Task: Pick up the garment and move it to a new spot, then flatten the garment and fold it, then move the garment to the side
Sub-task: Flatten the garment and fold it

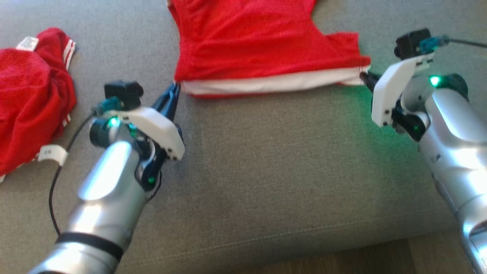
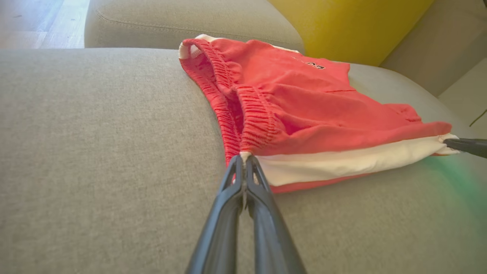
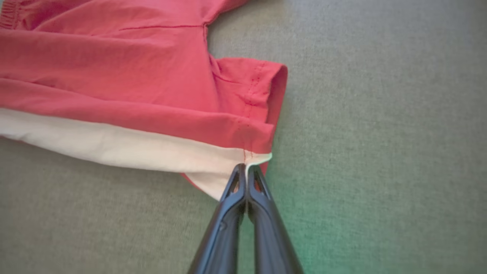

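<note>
Closest to your head camera was the left arm's silver forearm [image 1: 102,190], rising from the lower left corner, with the right arm's forearm [image 1: 452,148] coming in from the lower right. You had the left gripper [image 1: 175,91] pinched tight. Its two dark fingers were together on the near left corner of the red shorts [image 1: 258,42], right where the gathered elastic waistband [image 2: 255,114] met the white side stripe [image 2: 342,163]. The right gripper [image 1: 366,78] was likewise clamped, fingers pressed together on the other end of that stripe, at the corner of the leg hem [image 3: 266,99].

Between your two grips the stripe edge ran nearly straight across the grey sofa cushion [image 1: 266,171]. The shorts lay spread on the cushion beyond it, reaching past the top of the head view. In the left wrist view you could see the right gripper's fingertip [image 2: 466,145] at the far right, on the stripe's end.

A second red garment [image 1: 30,102] with white stripes and white labels lay crumpled on the cushion to your left, well apart from the shorts. A yellow cushion [image 2: 350,26] stood behind the shorts, and wooden floor [image 1: 380,258] showed along the sofa cushion's front edge.
</note>
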Tool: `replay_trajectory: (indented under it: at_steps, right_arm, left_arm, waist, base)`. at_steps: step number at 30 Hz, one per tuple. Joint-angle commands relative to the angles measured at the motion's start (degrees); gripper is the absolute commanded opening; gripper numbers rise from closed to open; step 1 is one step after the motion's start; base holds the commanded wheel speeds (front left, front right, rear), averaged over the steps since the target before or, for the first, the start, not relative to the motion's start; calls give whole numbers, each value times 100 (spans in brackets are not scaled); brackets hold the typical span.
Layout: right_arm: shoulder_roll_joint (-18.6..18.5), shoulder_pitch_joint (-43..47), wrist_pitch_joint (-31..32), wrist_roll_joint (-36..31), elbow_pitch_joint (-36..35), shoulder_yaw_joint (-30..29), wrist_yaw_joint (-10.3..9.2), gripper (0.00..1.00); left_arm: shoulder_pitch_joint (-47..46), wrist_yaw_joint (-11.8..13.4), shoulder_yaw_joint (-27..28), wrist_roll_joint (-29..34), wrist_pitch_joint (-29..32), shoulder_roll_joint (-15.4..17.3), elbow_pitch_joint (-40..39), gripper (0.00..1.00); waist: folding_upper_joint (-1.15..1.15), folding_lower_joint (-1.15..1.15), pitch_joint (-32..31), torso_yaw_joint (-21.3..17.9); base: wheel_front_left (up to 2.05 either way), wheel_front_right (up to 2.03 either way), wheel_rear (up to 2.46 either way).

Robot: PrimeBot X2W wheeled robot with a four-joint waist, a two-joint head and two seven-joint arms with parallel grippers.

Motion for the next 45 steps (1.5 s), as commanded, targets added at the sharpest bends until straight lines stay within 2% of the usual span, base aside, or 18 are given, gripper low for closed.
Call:
replay_trajectory:
  at_steps: [1, 16, 27, 36, 45]
  right_arm:
    - [-81, 69, 52, 82, -209, 115, -3, 0]
    - [-884, 973, 1088, 1154, -1231, 994, -3, 0]
    - [-1447, 1673, 1910, 1729, -1969, 1359, -3, 0]
    - [-1910, 2246, 2572, 2100, -2851, 1268, -3, 0]
    - [-1967, 2277, 2516, 1846, -3560, 789, -3, 0]
  left_arm:
    - [-61, -1, 127, -56, 11, 209, -194, 0]
    - [1178, 53, -84, -255, 327, 435, -884, 0]
    - [2320, 199, -267, -428, 701, 676, -1820, 0]
    - [3196, 409, -397, -628, 1148, 932, -2900, 0]
    - [3302, 658, -222, -925, 1474, 995, -3733, 0]
  waist:
    - [0, 1, -98, -23]
    - [0, 1, -851, 3]
    - [0, 1, -1515, -6]
    - [0, 1, -1695, -19]
    - [0, 1, -1636, -19]
  base:
    - [0, 0, 0]
    - [0, 0, 0]
    - [0, 0, 0]
    - [0, 0, 0]
    - [0, 0, 0]
